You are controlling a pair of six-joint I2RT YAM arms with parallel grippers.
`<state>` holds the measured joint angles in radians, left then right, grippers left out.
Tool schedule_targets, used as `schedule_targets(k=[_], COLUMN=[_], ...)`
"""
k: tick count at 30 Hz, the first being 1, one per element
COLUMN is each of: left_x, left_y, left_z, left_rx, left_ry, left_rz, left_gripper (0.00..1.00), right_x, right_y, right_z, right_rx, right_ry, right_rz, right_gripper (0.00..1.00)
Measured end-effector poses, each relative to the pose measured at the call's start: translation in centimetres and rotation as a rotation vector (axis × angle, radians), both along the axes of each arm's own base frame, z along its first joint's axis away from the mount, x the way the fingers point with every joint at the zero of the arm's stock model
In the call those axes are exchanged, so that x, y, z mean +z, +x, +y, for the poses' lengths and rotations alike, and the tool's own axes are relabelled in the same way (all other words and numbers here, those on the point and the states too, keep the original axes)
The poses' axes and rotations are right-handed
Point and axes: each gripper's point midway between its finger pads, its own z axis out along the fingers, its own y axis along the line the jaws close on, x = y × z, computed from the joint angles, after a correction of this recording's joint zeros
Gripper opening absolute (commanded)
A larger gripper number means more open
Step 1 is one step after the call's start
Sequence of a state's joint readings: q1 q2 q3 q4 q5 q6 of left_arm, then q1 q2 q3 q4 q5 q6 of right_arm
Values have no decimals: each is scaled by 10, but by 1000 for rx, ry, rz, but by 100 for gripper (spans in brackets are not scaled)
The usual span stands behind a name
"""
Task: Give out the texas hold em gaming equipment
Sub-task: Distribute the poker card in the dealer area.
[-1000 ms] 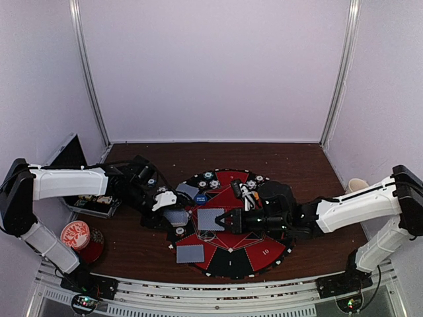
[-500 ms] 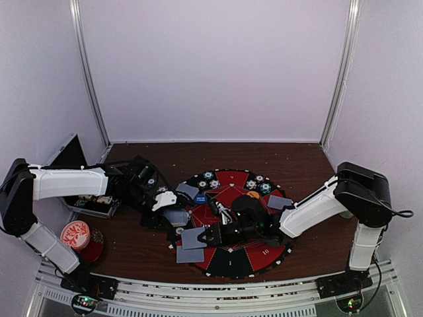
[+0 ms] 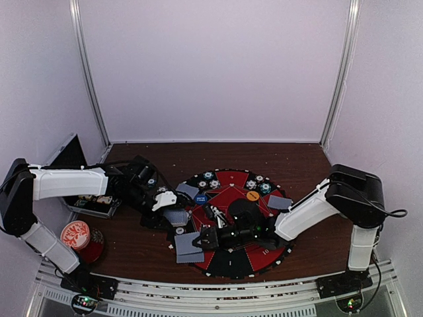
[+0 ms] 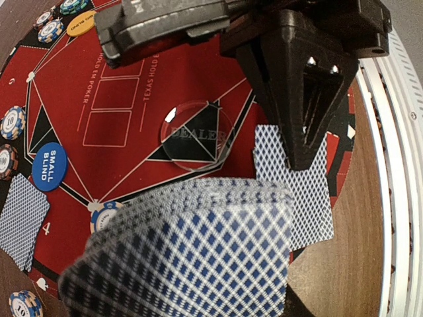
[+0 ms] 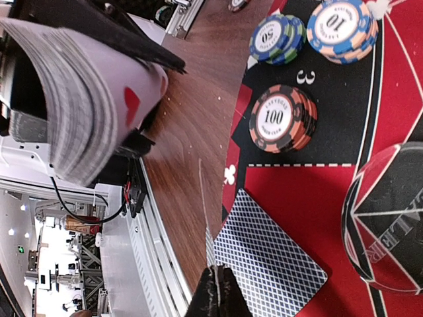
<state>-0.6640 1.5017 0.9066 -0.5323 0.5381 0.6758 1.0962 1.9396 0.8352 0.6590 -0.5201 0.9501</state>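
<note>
Now the left gripper (image 3: 170,210) hovers just off the 9 o'clock edge of the big round red-and-black felt mat (image 3: 264,254). Its jaws are closed down on a thick deck of grey-blue diamond-backed playing cards (image 4: 192,257), which splays a little in the left wrist view. The right arm reaches across the mat from 3 o'clock, and the right gripper (image 5: 218,290) sits low at about 8 o'clock, near the rim. Its jaws are pressed fully together on a single grey-blue-backed card (image 3: 186,239). From its own wrist camera that card shows only as a thin pale edge.

Just beneath it, a second grey-blue-backed card (image 5: 271,264) lies flat on the mat. At 12 o'clock from this lying card, a red-and-black striped chip stack marked 100 (image 5: 282,119) stands on the mat's black band. A blue-and-green stack (image 5: 276,38) and an orange-and-blue stack (image 5: 342,30) stand farther along.

On the mat, a flat blue button disc (image 3: 200,198) rests at 10 o'clock and a flat orange button disc (image 3: 252,195) at 1 o'clock. Everything sits on a dark brown wooden table (image 3: 304,165).
</note>
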Motion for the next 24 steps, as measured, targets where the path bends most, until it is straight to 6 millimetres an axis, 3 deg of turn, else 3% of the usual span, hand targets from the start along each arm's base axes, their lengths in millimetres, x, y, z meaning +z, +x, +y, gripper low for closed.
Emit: schedule_targets(k=[9,18,24], left_x=[0,0,0], left_y=[0,0,0], left_z=[0,0,0], left_rx=[0,0,0], left_ry=[0,0,0], left_rz=[0,0,0], left_gripper=[39,39,39], right_x=[-19,-19,-25], right_y=[-5,-9,-15], right_z=[-2,0,-2], right_rx=[9,17,22], right_ry=[-43,-49,-83], right_rz=[23,25,31], right_gripper=[1,7,18])
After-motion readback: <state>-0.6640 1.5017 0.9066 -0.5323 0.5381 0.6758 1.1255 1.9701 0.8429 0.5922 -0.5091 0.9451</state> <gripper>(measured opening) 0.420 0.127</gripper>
